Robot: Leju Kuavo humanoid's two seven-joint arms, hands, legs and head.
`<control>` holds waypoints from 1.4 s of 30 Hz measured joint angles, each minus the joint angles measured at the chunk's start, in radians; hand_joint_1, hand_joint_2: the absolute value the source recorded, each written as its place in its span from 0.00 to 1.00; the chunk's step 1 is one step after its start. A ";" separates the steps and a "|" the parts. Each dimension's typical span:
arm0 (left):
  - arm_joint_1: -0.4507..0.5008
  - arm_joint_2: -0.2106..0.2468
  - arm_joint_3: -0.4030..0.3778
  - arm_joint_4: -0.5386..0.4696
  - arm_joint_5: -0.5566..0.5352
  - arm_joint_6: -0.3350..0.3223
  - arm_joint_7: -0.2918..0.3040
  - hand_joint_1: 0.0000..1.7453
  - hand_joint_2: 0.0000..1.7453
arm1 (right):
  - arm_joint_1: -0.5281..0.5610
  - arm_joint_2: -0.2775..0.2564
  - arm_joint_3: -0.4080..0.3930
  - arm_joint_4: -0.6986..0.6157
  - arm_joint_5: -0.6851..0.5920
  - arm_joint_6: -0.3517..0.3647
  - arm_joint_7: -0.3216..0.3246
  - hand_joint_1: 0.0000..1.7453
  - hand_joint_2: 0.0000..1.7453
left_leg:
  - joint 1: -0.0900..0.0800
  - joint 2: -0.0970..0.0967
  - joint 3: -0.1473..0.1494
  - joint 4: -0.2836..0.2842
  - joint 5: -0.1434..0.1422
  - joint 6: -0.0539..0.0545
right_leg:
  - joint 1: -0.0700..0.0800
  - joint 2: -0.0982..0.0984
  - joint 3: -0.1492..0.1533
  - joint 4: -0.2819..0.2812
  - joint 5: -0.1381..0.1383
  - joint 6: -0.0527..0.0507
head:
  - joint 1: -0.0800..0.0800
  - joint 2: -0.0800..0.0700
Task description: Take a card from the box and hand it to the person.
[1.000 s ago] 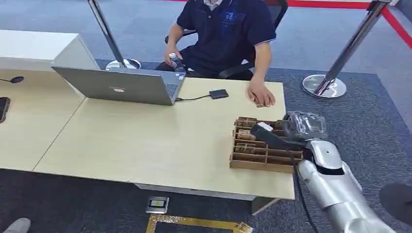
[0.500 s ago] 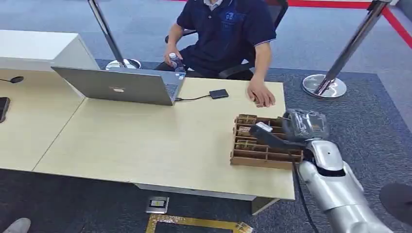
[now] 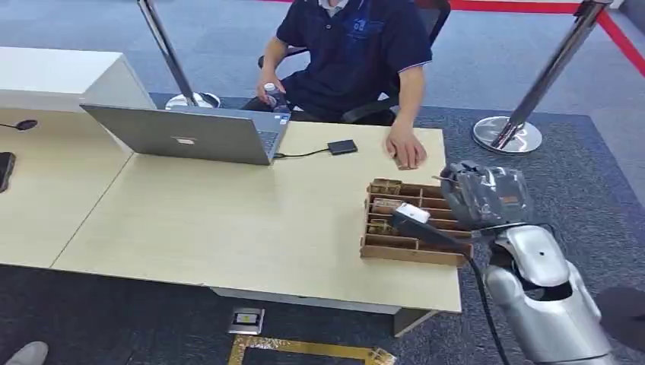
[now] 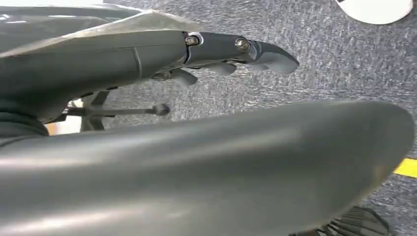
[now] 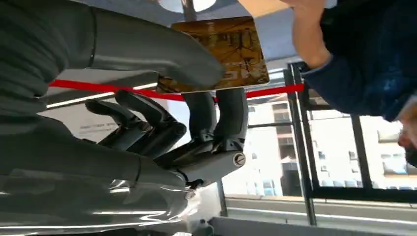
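Observation:
The brown cardboard box (image 3: 403, 242), split into compartments, sits at the table's near right corner. My right hand (image 3: 484, 195), under a clear plastic cover, hovers above the box's right side. In the right wrist view this hand (image 5: 162, 123) pinches a brown patterned card (image 5: 231, 51) between thumb and fingers, clear of the box. The person (image 3: 357, 46) in a dark blue shirt sits across the table, one hand (image 3: 407, 152) flat on the tabletop just beyond the box. My left hand (image 4: 231, 49) hangs over grey carpet, fingers stretched out and holding nothing.
A grey laptop (image 3: 190, 133) stands on the table's (image 3: 228, 220) far left, a cable running to a small black device (image 3: 342, 147). The person's other hand holds a bottle (image 3: 275, 96). Stanchion bases (image 3: 506, 135) (image 3: 190, 99) stand on the carpet behind.
My right arm has drawn back and lifted, bringing the hand up above the box's right side. The person's hand on the table has shifted slightly.

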 joint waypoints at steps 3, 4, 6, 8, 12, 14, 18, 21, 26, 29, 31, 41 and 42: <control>0.000 0.000 0.000 0.000 -0.007 0.000 0.000 0.00 0.00 | -0.017 0.003 0.020 -0.011 -0.014 0.003 -0.011 1.00 1.00 | 0.000 0.000 -0.001 0.000 0.000 0.000 | 0.000 0.000 0.000 0.000 0.000 0.000 | 0.000 0.000; -0.001 0.000 0.000 0.000 -0.010 0.000 0.000 0.00 0.00 | -0.032 0.008 0.026 -0.006 -0.019 0.002 -0.014 1.00 1.00 | 0.000 0.000 -0.001 0.000 0.000 0.000 | 0.000 0.000 0.000 0.001 0.000 0.000 | 0.000 0.000; -0.004 -0.001 0.000 0.000 -0.019 0.000 0.000 0.00 0.00 | -0.081 0.039 0.045 0.044 -0.024 -0.021 -0.019 1.00 1.00 | 0.000 0.001 0.000 0.000 0.000 0.000 | 0.000 0.000 0.000 0.001 0.000 0.000 | 0.000 0.000; -0.010 -0.002 0.000 0.000 -0.031 -0.002 0.000 0.00 0.00 | -0.144 0.080 0.061 0.122 -0.027 -0.056 -0.019 1.00 1.00 | 0.000 0.002 0.000 0.000 0.001 -0.001 | 0.000 0.000 0.000 0.001 0.000 0.000 | 0.000 0.000; -0.014 -0.002 -0.004 0.001 -0.054 -0.005 0.000 0.00 0.00 | -0.253 0.167 0.078 0.283 -0.028 -0.093 -0.008 1.00 1.00 | 0.000 0.002 0.001 0.000 0.001 -0.001 | 0.000 0.000 0.000 0.002 0.000 0.000 | 0.000 0.000; -0.014 -0.003 -0.006 0.001 -0.057 -0.006 0.000 0.00 0.00 | -0.285 0.197 0.084 0.342 -0.028 -0.098 -0.007 1.00 1.00 | 0.000 0.001 0.000 0.000 0.001 -0.001 | 0.001 0.000 0.000 0.002 0.000 0.000 | 0.000 0.000; -0.016 -0.003 -0.009 0.001 -0.061 -0.007 0.003 0.00 0.00 | -0.360 0.268 0.093 0.473 -0.030 -0.105 -0.026 1.00 1.00 | 0.000 0.002 0.000 0.000 0.001 -0.001 | 0.001 0.000 -0.001 0.002 0.000 0.000 | 0.000 0.000; -0.016 -0.003 -0.009 0.001 -0.061 -0.007 0.003 0.00 0.00 | -0.409 0.313 0.098 0.547 -0.032 -0.103 -0.031 1.00 1.00 | 0.000 0.002 -0.001 0.000 0.001 -0.001 | 0.001 0.000 -0.001 0.002 0.000 0.000 | 0.000 0.000; -0.017 -0.003 -0.009 0.002 -0.050 -0.003 0.003 0.00 0.00 | -0.456 0.370 0.100 0.645 -0.043 -0.105 -0.042 1.00 1.00 | 0.000 0.002 -0.001 0.000 0.001 -0.001 | 0.001 0.000 -0.001 0.002 0.000 0.000 | 0.000 0.000; -0.016 -0.003 -0.009 0.003 -0.045 0.001 0.003 0.00 0.00 | -0.472 0.395 0.100 0.690 -0.049 -0.105 -0.041 1.00 1.00 | 0.000 0.002 -0.001 0.000 0.001 -0.001 | 0.001 0.000 -0.001 0.001 0.000 0.000 | 0.000 0.000; -0.016 -0.004 -0.009 0.003 -0.043 0.002 0.003 0.00 0.00 | -0.475 0.405 0.100 0.710 -0.052 -0.109 -0.035 1.00 1.00 | 0.000 0.002 -0.001 0.000 0.001 -0.001 | 0.001 0.000 -0.001 0.001 0.000 0.000 | 0.000 0.000; -0.017 -0.006 -0.009 0.004 -0.054 0.002 0.000 0.00 0.00 | -0.477 0.423 0.100 0.765 -0.045 -0.126 -0.015 1.00 1.00 | 0.000 0.002 0.000 0.000 0.001 -0.001 | 0.001 0.000 -0.001 0.001 0.000 0.000 | 0.000 0.000; -0.017 -0.006 -0.009 0.004 -0.054 0.002 0.000 0.00 0.00 | -0.477 0.425 0.100 0.767 -0.044 -0.126 -0.010 1.00 1.00 | 0.000 0.002 -0.001 0.000 0.001 -0.001 | 0.001 0.000 -0.001 0.001 0.000 0.000 | 0.000 0.000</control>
